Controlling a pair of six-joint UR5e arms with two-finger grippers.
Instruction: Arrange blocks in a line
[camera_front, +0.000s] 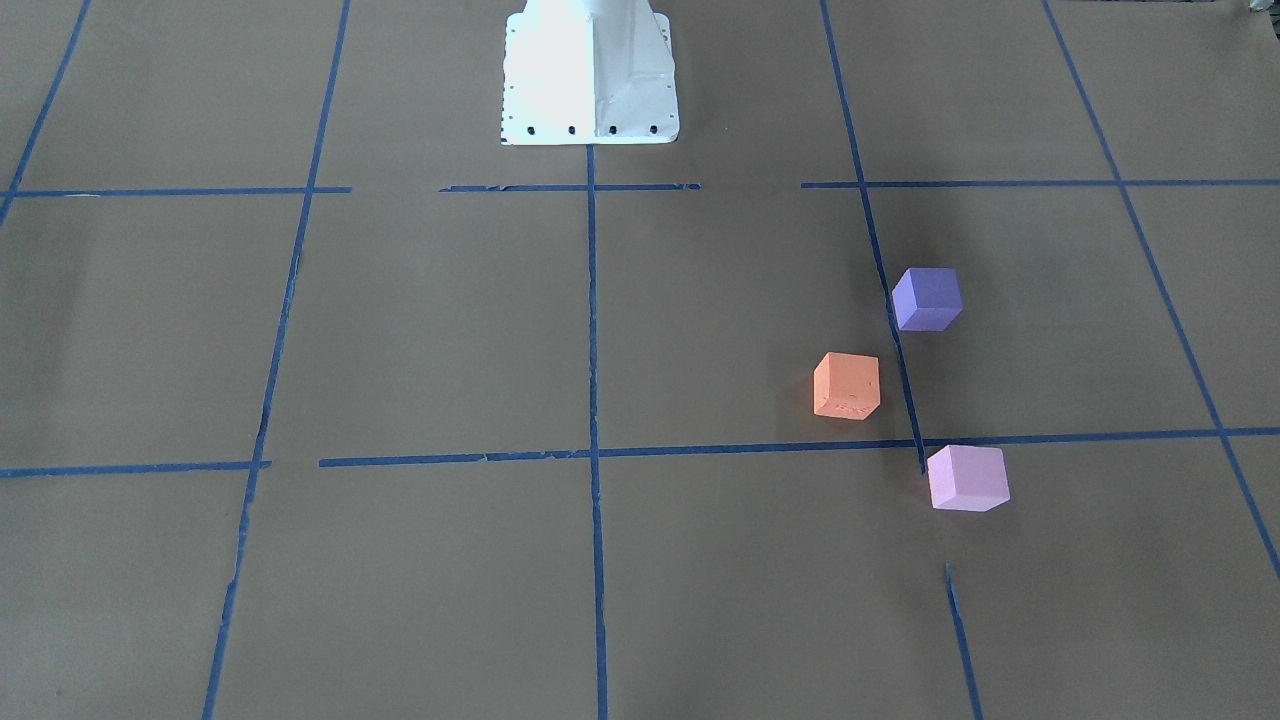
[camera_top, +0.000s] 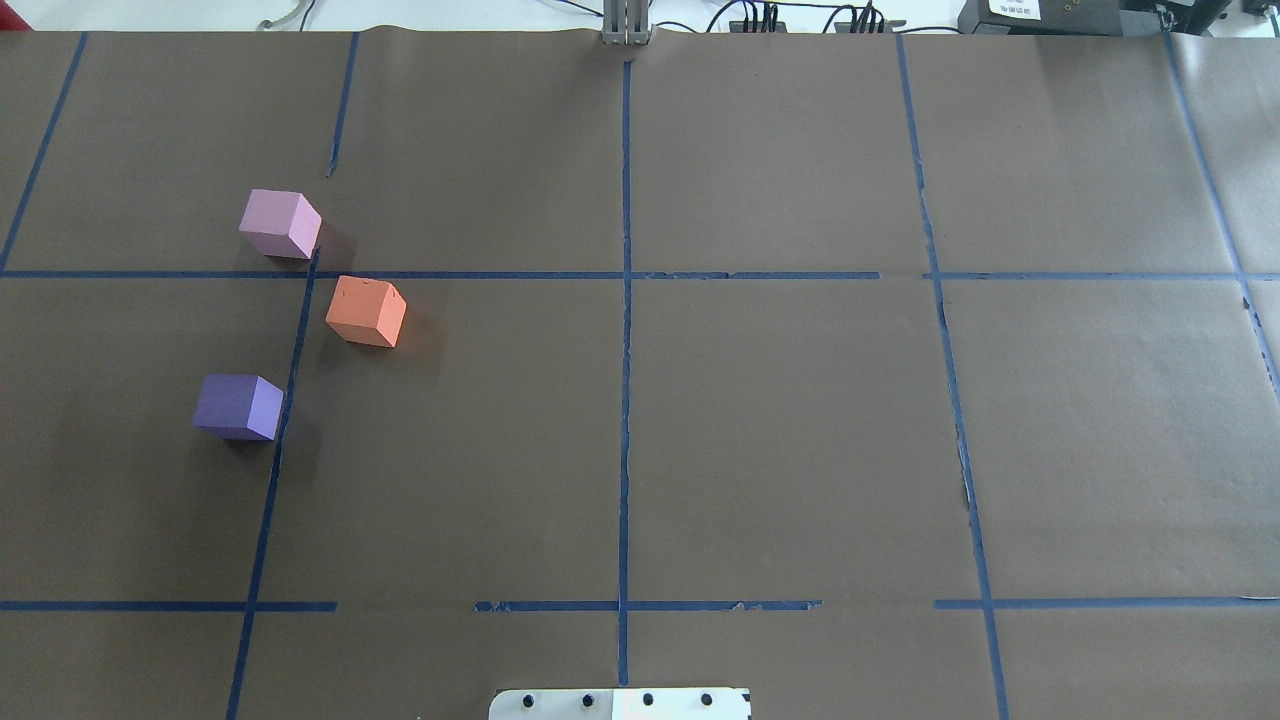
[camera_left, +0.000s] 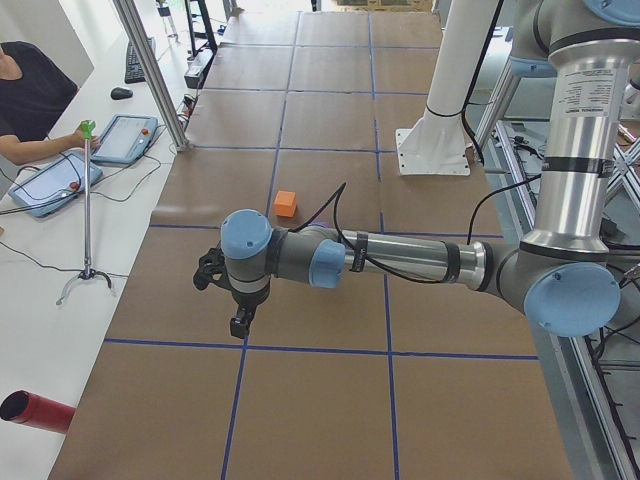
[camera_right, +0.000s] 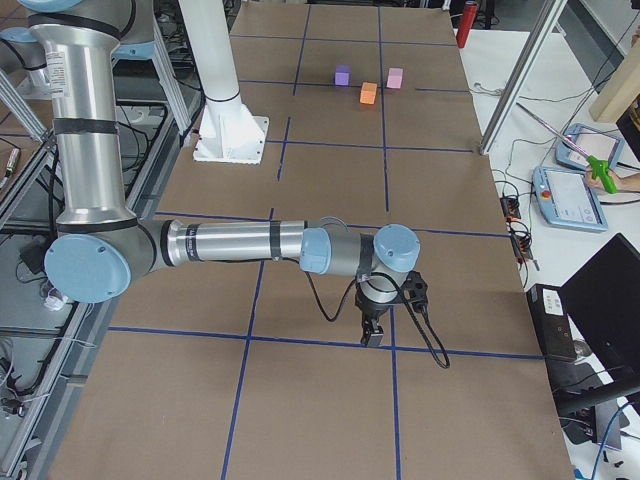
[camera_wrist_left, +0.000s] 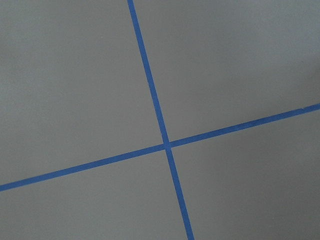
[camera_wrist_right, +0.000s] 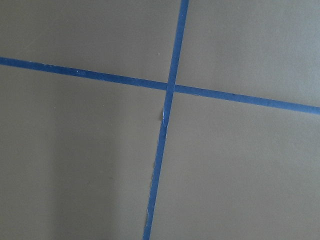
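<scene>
Though label (camera_left: 585, 95) blurs, orange cube (camera_front: 847, 386), purple (camera_front: 928, 298), pink (camera_front: 967, 478)

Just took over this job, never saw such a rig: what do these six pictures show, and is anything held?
Two robot arms work at a paper-covered table with a blue tape grid. Two pictures look down: one from behind the robot, one facing it. Two side pictures show the left arm and right arm stretched over the paper. Two wrist cameras see only paper and tape. The orange block, purple block and pink block lie on the robot's left, orange out of line. No block is held; whether the jaws are open, I cannot tell.
</scene>
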